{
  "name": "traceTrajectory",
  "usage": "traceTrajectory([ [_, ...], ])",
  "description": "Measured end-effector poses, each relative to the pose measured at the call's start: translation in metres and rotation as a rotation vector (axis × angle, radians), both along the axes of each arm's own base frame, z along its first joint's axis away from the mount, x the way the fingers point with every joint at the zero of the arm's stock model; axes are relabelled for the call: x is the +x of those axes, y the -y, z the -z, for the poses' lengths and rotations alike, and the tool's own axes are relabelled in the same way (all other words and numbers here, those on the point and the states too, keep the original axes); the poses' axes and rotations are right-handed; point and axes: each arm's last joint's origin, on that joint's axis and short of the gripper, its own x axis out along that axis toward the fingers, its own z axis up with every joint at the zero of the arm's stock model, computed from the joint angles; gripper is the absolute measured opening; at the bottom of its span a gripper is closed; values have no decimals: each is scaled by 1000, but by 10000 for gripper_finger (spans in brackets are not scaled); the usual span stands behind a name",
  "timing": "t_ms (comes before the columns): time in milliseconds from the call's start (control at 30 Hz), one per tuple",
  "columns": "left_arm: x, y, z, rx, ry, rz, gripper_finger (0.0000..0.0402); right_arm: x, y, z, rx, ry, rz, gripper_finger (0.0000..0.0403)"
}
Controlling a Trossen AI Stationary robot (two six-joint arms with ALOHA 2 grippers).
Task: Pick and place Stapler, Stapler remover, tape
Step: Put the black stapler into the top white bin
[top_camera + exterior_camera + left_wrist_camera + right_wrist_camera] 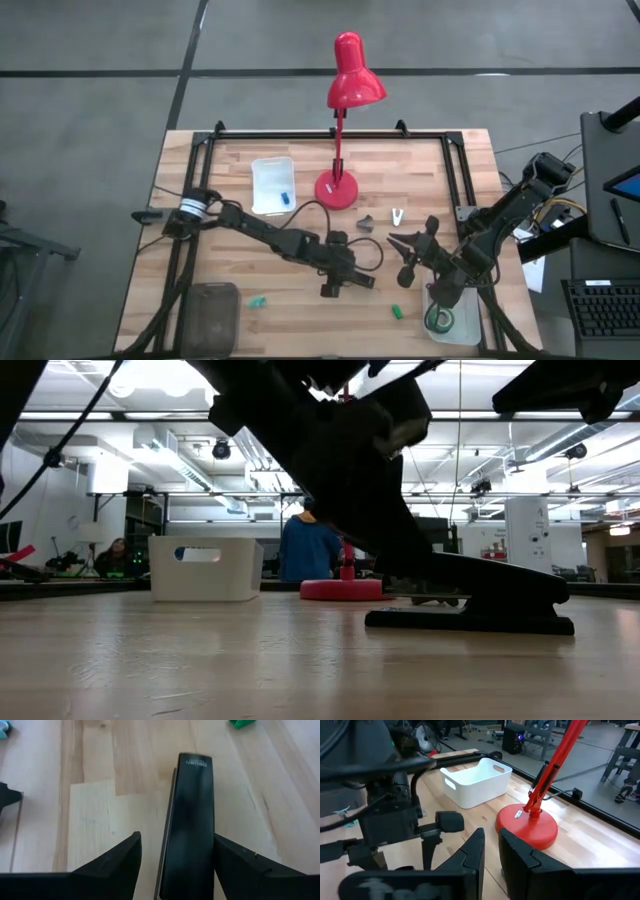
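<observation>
The stapler [187,825] lies flat on the worktop [300,300], in front of the red lamp [337,188], between the left gripper's [338,278] wide-spread jaws. Centre them on its body, then close squarely. The right gripper [405,262], jaws nearly together, waits beside the lamp.

The lamp [338,188] stands on the table [420,160] at upper centre of the high view, with the white bin [272,185] just to its left. Below them, at lower centre, the stapler [347,281] lies on the tabletop, between the fingers of the left gripper [338,284]. A roll of tape [438,320] sits in a tray [462,330] at lower right, under the right gripper [405,262]. A dark container [205,312] sits at lower left.
</observation>
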Motion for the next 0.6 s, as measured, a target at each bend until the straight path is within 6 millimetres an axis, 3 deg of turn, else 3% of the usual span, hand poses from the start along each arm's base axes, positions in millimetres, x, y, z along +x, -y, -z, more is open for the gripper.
traceTrajectory([
  [333, 1, -5, 1, 11, -5, -1, 222, -1, 1, 2, -3, -3, 1, 52],
  [600, 0, -6, 2, 5, -18, 25, 143, -1, 1, 3, -3, -3, 1, 52],
])
